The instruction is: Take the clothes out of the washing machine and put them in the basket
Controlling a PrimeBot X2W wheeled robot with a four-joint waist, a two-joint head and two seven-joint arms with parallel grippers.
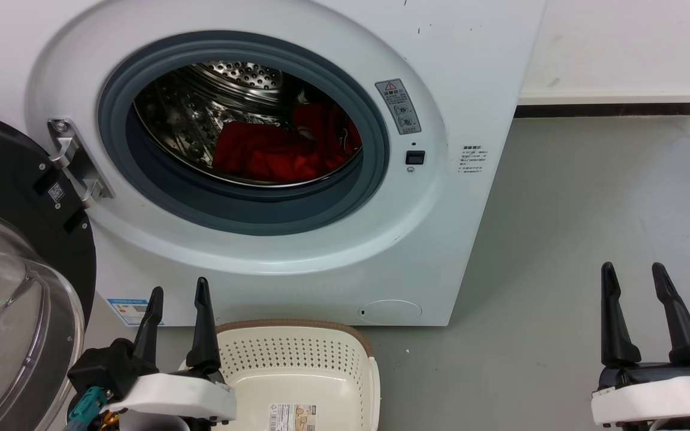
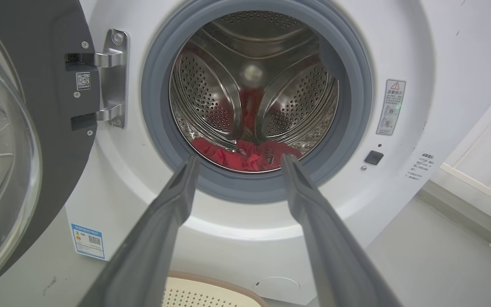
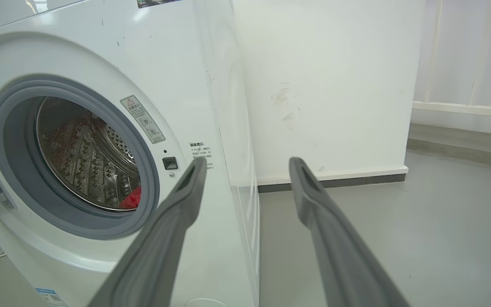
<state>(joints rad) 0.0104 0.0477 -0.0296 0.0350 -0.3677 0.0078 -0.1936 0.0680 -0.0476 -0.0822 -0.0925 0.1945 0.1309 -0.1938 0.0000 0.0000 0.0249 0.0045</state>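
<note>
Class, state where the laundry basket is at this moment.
In the head view the basket stands on the floor at bottom centre, right in front of the washing machine and just right of the left hand.

On grey floor (image 1: 590,209), washing machine (image 1: 459,54), basket (image 1: 297,365)

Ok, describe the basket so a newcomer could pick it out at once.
Find the big white front-loading washing machine. On the grey floor directly before it, below its grey door gasket, stands the laundry basket. It alone is cream perforated plastic with a brown rim.
</note>
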